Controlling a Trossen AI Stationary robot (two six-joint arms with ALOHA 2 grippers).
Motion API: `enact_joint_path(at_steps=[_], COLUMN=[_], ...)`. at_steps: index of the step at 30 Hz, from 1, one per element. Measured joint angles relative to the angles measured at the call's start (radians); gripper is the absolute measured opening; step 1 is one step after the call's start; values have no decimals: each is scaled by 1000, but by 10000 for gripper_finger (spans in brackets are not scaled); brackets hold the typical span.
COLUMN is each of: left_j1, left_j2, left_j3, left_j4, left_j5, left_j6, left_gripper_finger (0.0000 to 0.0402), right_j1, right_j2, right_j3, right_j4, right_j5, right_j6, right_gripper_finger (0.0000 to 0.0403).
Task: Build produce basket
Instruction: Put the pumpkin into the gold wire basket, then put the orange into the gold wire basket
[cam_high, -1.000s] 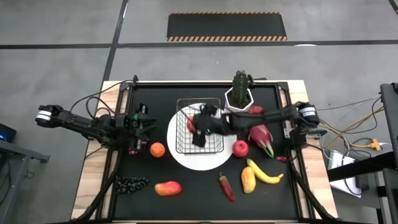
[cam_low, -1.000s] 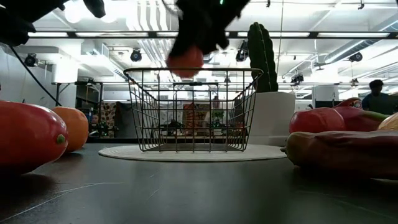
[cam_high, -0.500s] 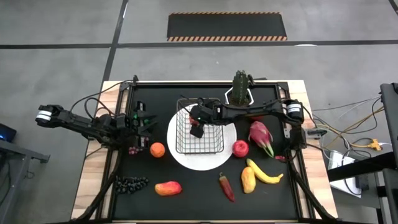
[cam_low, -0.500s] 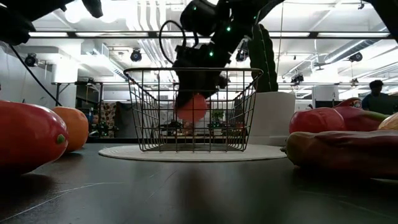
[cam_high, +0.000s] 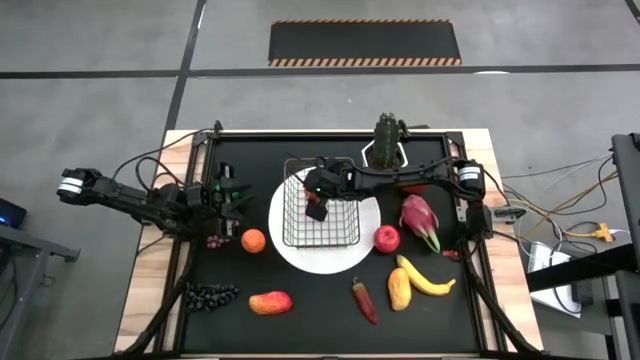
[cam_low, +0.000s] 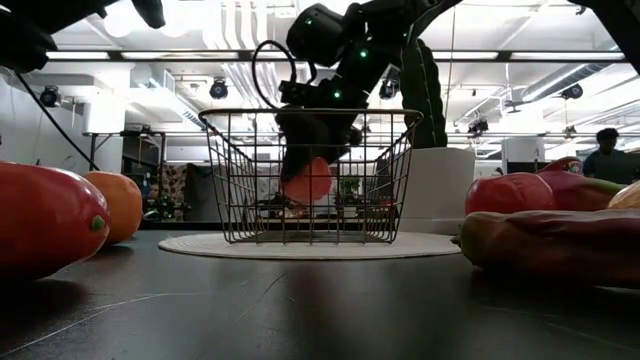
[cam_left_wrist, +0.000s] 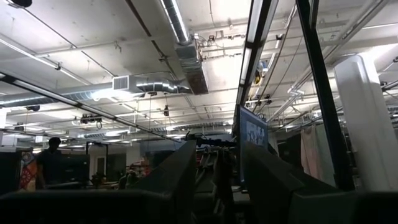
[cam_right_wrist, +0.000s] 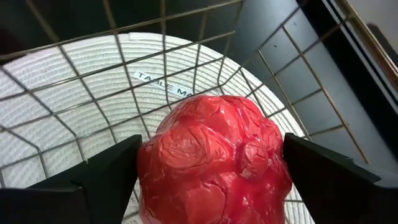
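The wire basket (cam_high: 322, 218) stands on a round white plate (cam_high: 300, 255) in the middle of the table. My right gripper (cam_high: 316, 199) reaches from the right edge and hangs down inside the basket, shut on a wrinkled red fruit (cam_low: 308, 180). My left gripper (cam_high: 236, 200) waits open, left of the plate and above the table. Resting loose on the table are an orange (cam_high: 253, 240), dark grapes (cam_high: 210, 294), a mango (cam_high: 270, 302), a chili (cam_high: 365, 300), a banana (cam_high: 428, 281), a red apple (cam_high: 386, 238) and a dragonfruit (cam_high: 420, 222). My right gripper pinches the red fruit between its two fingers (cam_right_wrist: 106, 180), one on each of its opposite sides (cam_right_wrist: 155, 168). It comes from above, slanting down into the basket. The fruit hangs clear above the basket's floor (cam_low: 310, 238), below the rim.
A cactus in a white pot (cam_high: 385, 150) stands just beyond the basket, beside my right arm. Another red piece (cam_high: 411, 177) lies near the pot. Fruit lines the near and right sides of the black mat (cam_high: 240, 160). People stand in the room behind.
My right gripper has carried the red fruit from above the basket's rim down into the basket, shifting slightly toward the far left, and has stayed shut on it. In the last half second it sank only a little further.
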Motion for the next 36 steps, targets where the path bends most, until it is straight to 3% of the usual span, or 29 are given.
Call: enact_joint_path(at_steps=[6,13,24,32,36], left_j1=[0,0,0,0,-1], left_j2=[-4,0,7,9,35], left_j3=[0,0,0,4,0], left_j4=[-1,-1,-7,-7,-9], left_j5=[0,-7,-15,-15,-14], left_j6=[0,44,45,44,37], left_gripper_finger=[112,112,112,112,112], right_j1=[0,0,16,159,272], right_j2=[2,3,-47,-218,-308], right_j3=[0,1,1,-57,-145], right_j4=[76,71,87,73,106], right_j5=[8,7,8,11,106], right_j6=[8,63,-14,-83,-84], right_gripper_finger=[357,381,382,382,382])
